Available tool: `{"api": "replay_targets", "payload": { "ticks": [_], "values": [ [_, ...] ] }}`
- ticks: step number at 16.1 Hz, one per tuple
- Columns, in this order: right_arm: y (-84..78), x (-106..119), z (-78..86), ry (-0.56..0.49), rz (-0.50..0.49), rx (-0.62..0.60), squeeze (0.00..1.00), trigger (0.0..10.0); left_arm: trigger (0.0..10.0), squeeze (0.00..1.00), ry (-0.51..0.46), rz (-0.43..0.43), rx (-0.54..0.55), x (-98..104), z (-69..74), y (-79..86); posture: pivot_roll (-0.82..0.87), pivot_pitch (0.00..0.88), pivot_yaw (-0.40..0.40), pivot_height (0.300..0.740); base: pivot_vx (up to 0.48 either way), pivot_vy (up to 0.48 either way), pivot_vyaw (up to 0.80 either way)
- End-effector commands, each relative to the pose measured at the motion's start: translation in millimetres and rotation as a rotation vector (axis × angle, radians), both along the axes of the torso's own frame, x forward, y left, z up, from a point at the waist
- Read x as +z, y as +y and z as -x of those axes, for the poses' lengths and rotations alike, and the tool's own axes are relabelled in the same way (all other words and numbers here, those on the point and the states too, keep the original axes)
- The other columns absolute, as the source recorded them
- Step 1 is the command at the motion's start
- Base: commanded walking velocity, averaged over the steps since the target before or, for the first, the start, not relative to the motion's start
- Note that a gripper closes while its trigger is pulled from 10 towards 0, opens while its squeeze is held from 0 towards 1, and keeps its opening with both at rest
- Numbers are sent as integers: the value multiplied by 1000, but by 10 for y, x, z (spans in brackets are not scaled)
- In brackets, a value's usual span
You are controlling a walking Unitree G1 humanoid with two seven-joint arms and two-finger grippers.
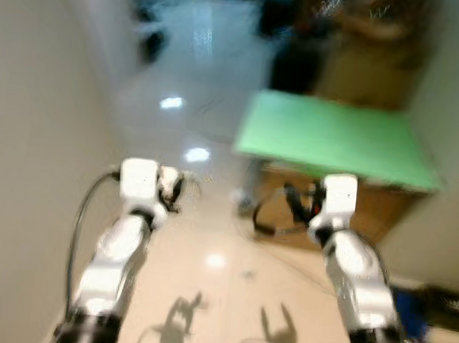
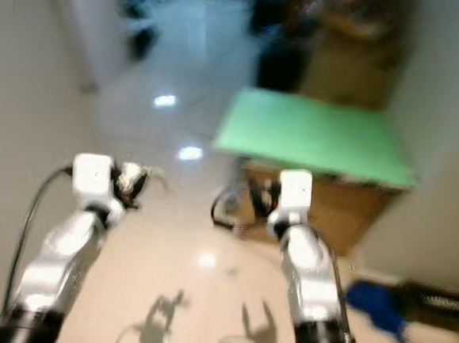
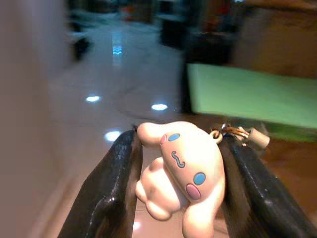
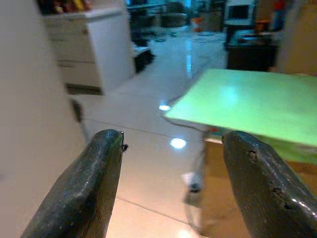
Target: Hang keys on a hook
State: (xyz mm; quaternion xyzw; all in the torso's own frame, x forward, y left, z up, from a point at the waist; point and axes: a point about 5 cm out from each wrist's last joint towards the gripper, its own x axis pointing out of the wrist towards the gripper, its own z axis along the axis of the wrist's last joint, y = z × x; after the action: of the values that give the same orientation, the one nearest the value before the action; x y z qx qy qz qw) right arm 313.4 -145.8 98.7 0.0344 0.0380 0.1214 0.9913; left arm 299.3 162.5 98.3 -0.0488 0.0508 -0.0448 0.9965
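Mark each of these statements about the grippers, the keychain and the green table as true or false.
1. The left gripper is shut on a white cartoon-dog keychain. True.
2. The right gripper holds the keys. False: its fingers are apart with nothing between them.
3. A green table stands ahead, to the robot's right. True.
4. The keychain already hangs on a hook. False: it sits between the left gripper's fingers.
5. The floor is dark carpet. False: it is pale and glossy, with light reflections.

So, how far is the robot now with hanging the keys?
Pickup looks done: the left gripper is shut on the keys, a white cartoon-dog charm. The right gripper is open, holding nothing. Still left: finding a hook and hanging them; the blurred hallway views reveal none.
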Motion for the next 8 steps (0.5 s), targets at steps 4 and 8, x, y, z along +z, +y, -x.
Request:
{"api": "replay_targets", "payload": {
  "ticks": [4,8],
  "values": [
    [-119,14,-24,2,-55,-35,0,10000,10000,0,-11,-28,94,3,56,67,44,0,47,732,0,-457,528],
    [-100,-41,-30,31,-59,-23,0,10000,10000,0,26,-104,165,-37,70,89,50,0,41,740,0,-480,469]
  ]
}}
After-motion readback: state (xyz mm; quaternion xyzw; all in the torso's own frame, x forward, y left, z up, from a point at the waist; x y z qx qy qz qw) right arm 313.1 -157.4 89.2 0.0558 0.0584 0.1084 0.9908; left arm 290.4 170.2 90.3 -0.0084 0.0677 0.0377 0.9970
